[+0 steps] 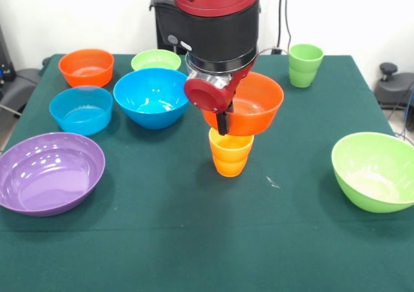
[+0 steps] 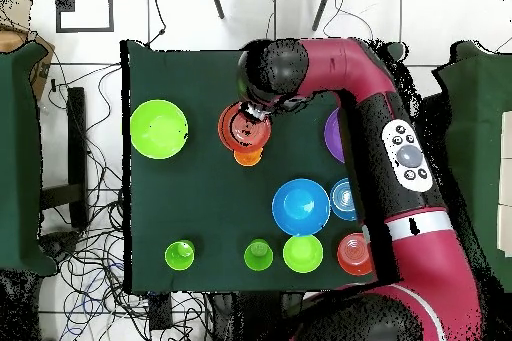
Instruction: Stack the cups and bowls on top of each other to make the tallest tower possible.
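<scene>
My gripper (image 1: 222, 120) is shut on the near rim of an orange bowl (image 1: 255, 104), one black finger showing over the outside of the wall. The bowl hangs slightly tilted just above and slightly in front of an upright orange cup (image 1: 231, 153); I cannot tell whether they touch. From above, the orange bowl (image 2: 245, 127) overlaps the orange cup (image 2: 248, 156), with the gripper (image 2: 252, 115) at the bowl's edge. A green cup (image 1: 305, 64) stands alone at the far right.
Left of the arm sit a blue bowl (image 1: 152, 96), a light blue bowl (image 1: 81, 109), a small orange bowl (image 1: 86, 67), a small lime bowl (image 1: 156, 60) and a purple bowl (image 1: 50, 171). A large lime bowl (image 1: 375, 170) sits right. Another green cup (image 2: 258, 255) shows overhead.
</scene>
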Controlling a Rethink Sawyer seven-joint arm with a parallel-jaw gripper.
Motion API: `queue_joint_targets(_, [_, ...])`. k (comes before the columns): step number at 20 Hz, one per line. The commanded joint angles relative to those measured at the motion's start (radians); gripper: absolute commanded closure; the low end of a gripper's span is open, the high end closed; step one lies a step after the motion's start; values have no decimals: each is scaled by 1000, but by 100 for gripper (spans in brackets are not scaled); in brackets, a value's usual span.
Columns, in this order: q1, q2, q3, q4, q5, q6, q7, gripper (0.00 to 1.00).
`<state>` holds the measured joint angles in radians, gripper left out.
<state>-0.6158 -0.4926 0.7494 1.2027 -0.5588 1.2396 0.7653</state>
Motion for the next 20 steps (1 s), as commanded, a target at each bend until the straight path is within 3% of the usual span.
queue_joint_targets(1, [18,46,-39,-73,-78,107,-221,100])
queue_joint_targets(9, [19,64,-33,-110,-86,125,-246,100])
queue_joint_targets(20, [30,60,-51,-87,-90,89,-170,100])
